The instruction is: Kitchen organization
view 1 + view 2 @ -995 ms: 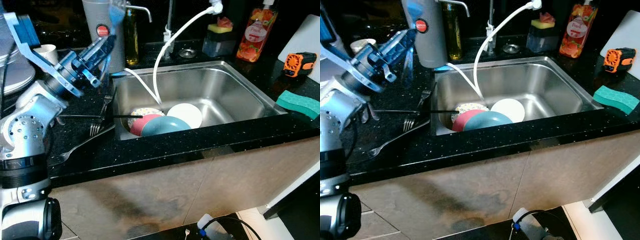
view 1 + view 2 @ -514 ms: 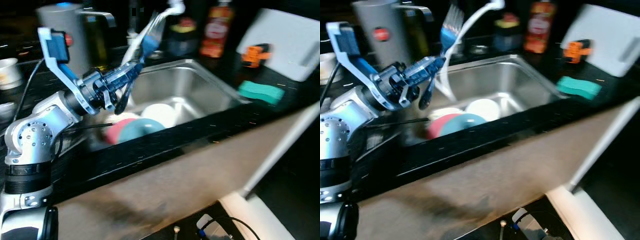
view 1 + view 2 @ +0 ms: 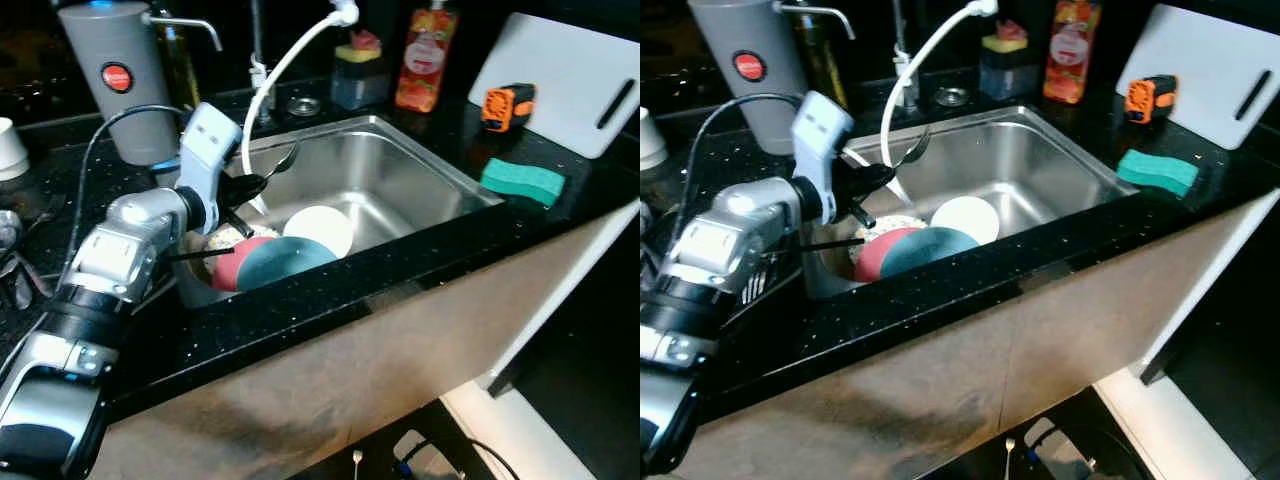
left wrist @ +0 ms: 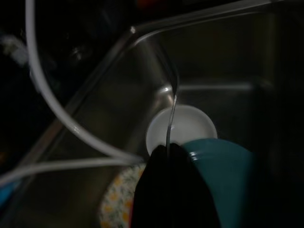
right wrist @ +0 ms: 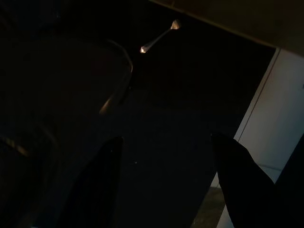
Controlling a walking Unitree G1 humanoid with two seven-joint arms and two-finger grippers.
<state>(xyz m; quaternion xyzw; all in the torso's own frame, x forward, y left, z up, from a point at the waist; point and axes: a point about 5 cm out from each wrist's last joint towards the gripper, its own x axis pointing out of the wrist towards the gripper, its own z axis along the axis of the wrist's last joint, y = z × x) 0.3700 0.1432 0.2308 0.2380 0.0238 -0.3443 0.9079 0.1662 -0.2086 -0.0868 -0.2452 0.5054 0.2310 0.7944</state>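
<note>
Left eye view puts the steel sink point(image 3: 400, 180) at the middle of everything, sunk into a black speckled table point(image 3: 300, 300). The left end effector point(image 3: 262, 176) reaches over the sink's left rim, its black fingers clenched on a metal fork point(image 3: 283, 158) whose tines stick up above the basin. In the left wrist view the fork's thin handle point(image 4: 171, 118) runs out from between the closed fingers point(image 4: 166, 190), above the dishes.

On the sink floor, toward its left front corner, lie a white bowl point(image 3: 318, 230), a teal plate point(image 3: 275, 262) overlapping it, a red plate point(image 3: 228, 268) tucked against the teal one, and a patterned plate point(image 4: 118, 199) partly under them. A thin dark stick point(image 3: 195, 255) lies across the sink's left rim toward the red plate. A white hose point(image 3: 280, 70) arcs from behind the sink down into the basin.

Behind the sink stand a soap holder with a yellow sponge point(image 3: 360, 75) and an orange bottle point(image 3: 425, 55). Behind the sink's left corner stands a grey jug point(image 3: 125, 85). To the right of the sink lie a green sponge point(image 3: 520, 182), an orange tape measure point(image 3: 505, 105) and a white cutting board point(image 3: 565, 80).

Right wrist view is very dark: the right end effector point(image 5: 166, 180) hangs with its two fingers spread apart above a dim floor, where a spoon point(image 5: 159, 38) glints.
</note>
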